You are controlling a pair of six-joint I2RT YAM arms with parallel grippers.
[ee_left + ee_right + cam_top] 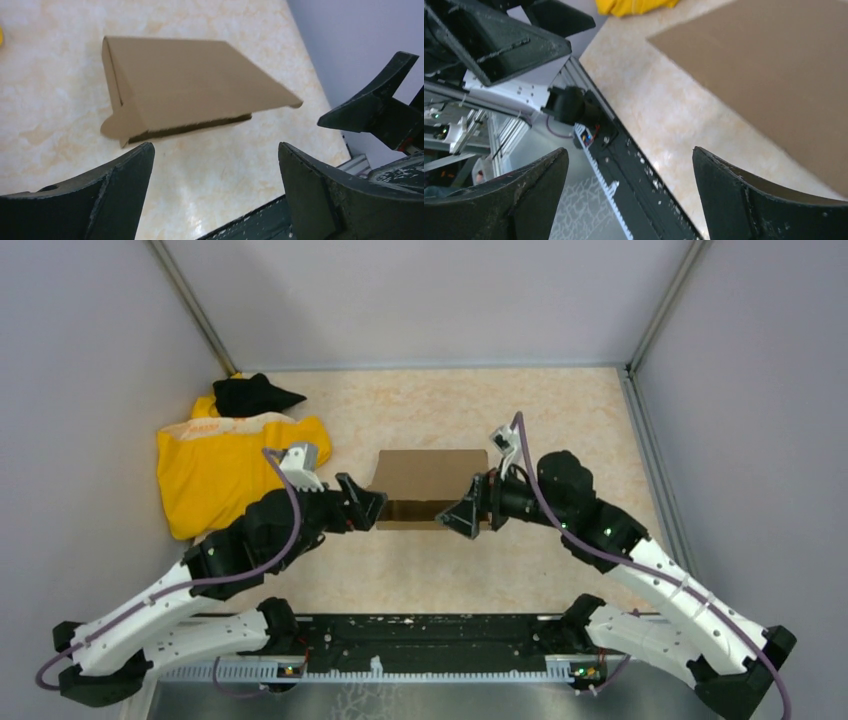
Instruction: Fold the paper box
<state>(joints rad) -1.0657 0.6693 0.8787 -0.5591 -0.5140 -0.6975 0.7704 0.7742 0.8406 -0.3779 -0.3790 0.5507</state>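
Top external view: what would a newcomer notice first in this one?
The brown paper box, only partly folded, its near side open, sits in the middle of the table. The left gripper and right gripper flank its near corners, jaws open and holding nothing. At the far left lies a bright yellow cloth with a black cloth bunched at its far edge.

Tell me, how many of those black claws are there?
2: the left gripper sits by the left end of the paper box, the right gripper by its right end. Both are open, holding nothing.
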